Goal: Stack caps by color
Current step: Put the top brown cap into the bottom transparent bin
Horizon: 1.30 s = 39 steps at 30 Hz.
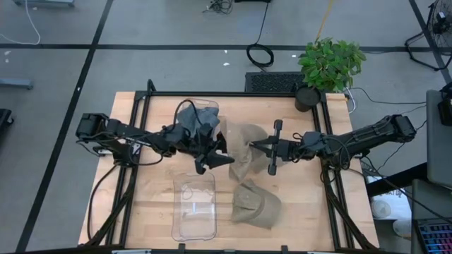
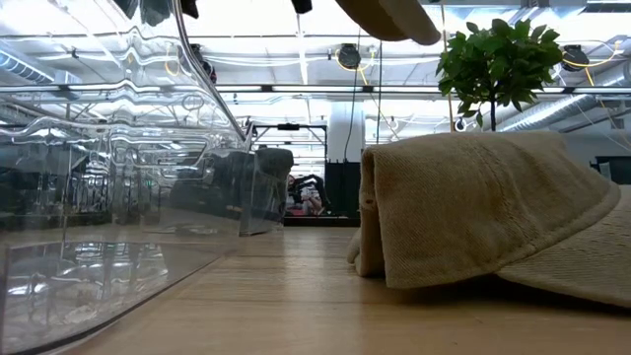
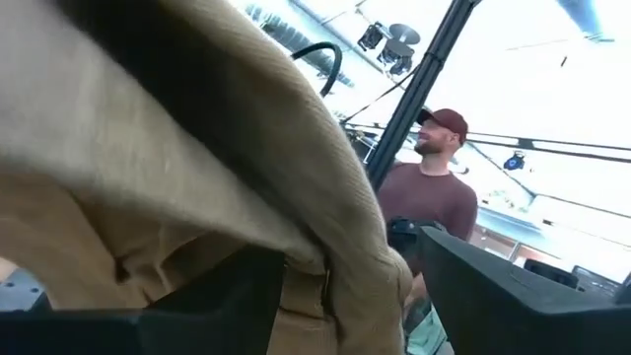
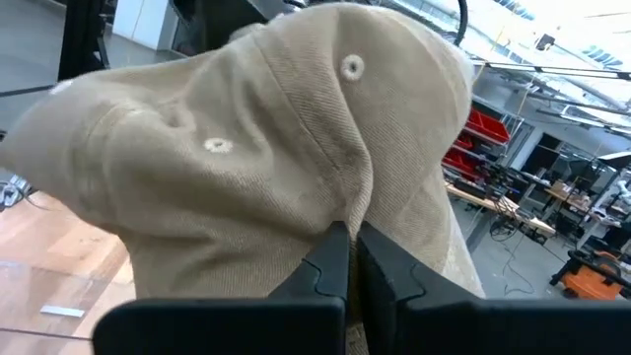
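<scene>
We take the table (image 1: pixel 148 212) as our landmark: over its middle a tan cap (image 1: pixel 244 152) hangs between both arms, long axis running front to back. The right gripper (image 1: pixel 256 145) pinches its crown, fingers closed on fabric; the left gripper (image 1: pixel 217 156) meets its other edge, its fingers partly open. The front cap (image 1: pixel 256 203), directly nearer the table's front edge, looks the likely drop spot. Beside that lies an empty bin (image 1: pixel 194 206); at the back, grey caps (image 1: pixel 198 120).
</scene>
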Available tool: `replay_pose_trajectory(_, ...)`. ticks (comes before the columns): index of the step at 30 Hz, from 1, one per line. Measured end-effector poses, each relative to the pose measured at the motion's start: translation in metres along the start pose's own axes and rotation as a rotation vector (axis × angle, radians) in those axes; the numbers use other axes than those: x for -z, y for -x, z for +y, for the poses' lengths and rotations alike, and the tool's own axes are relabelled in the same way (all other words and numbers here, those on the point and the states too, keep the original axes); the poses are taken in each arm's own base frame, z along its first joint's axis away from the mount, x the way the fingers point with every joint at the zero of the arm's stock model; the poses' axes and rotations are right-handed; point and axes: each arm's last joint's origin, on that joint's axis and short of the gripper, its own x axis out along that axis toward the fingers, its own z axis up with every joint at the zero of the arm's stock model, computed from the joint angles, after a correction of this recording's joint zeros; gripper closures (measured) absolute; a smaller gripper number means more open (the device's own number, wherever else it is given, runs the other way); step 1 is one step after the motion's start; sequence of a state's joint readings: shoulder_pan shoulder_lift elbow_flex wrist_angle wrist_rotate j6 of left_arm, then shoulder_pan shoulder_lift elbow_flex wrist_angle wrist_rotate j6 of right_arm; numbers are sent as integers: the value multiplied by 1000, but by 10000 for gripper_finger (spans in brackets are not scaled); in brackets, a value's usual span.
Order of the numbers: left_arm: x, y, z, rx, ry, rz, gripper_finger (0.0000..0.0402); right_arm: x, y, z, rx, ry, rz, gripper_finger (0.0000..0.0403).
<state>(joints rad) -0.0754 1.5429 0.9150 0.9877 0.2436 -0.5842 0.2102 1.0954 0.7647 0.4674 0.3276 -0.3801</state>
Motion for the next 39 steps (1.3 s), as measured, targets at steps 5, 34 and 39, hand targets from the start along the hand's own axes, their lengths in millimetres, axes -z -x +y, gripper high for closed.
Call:
replay_pose_trajectory(5,5,0,3,-78,12,14,160,0,0,-1,39,4,16,403)
replay_pose_trajectory(34,-4,25,4,-272,61,310,385,7,1,1,17,-78,84,371)
replay_pose_trajectory(39,-11,45,-12,-391,88,416,385,13,1,2,7,-107,140,340)
